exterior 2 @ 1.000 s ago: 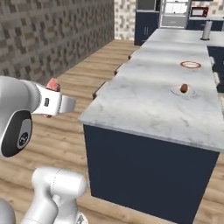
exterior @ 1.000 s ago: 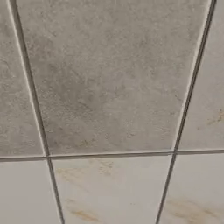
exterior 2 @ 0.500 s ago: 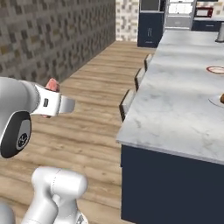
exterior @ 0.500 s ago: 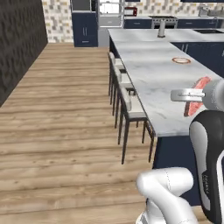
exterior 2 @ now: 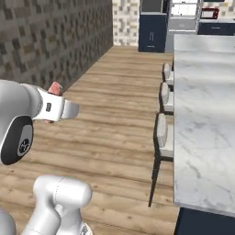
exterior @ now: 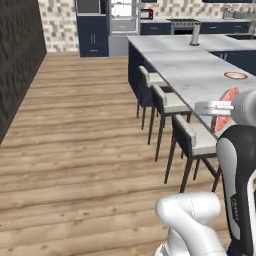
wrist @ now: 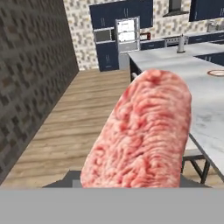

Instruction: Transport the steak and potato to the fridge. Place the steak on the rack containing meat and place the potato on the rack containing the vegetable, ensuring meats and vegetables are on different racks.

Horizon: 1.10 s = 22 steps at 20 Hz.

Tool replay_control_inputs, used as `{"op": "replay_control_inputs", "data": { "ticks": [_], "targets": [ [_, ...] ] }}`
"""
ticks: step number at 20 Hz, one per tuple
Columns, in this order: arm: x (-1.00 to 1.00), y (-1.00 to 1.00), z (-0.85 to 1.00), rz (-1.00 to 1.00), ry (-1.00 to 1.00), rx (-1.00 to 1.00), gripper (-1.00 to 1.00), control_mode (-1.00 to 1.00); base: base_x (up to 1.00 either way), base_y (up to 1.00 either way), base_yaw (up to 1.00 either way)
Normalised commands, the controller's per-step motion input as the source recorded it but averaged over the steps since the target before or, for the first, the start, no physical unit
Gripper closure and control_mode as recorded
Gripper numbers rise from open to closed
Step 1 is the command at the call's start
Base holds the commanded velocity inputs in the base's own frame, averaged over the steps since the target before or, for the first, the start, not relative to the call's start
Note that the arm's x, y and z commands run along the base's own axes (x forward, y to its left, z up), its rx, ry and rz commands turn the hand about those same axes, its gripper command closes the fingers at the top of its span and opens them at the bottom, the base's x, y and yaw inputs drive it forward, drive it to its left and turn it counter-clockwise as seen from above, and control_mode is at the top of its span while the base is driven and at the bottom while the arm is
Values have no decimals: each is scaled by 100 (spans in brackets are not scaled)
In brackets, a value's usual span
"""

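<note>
Wooden floor (exterior: 75, 150) stretches from the dark brick wall (exterior 2: 50, 41) on the left toward the far fridge (wrist: 127, 37). Right of it, three stools (exterior: 167, 102) line the marble island (exterior: 200, 75), a plate (exterior: 236, 76) on top. Nearest, the gripper (exterior: 220, 107) pinches the pink steak (wrist: 144, 135), raised beside the island.
</note>
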Motion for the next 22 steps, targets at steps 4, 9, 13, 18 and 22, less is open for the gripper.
{"op": "replay_control_inputs", "data": {
  "ticks": [4, 9, 13, 18, 22],
  "targets": [
    [0, 0, 0, 0, 0, 0, 100, 100, 100, 100, -17],
    [0, 0, 0, 0, 0, 0, 100, 100, 100, 75, -10],
    [0, 0, 0, 0, 0, 0, 100, 100, 100, 23, 0],
    [0, 0, 0, 0, 0, 0, 100, 100, 100, -27, 4],
    [0, 0, 0, 0, 0, 0, 100, 100, 100, -36, 4]
  ]
}}
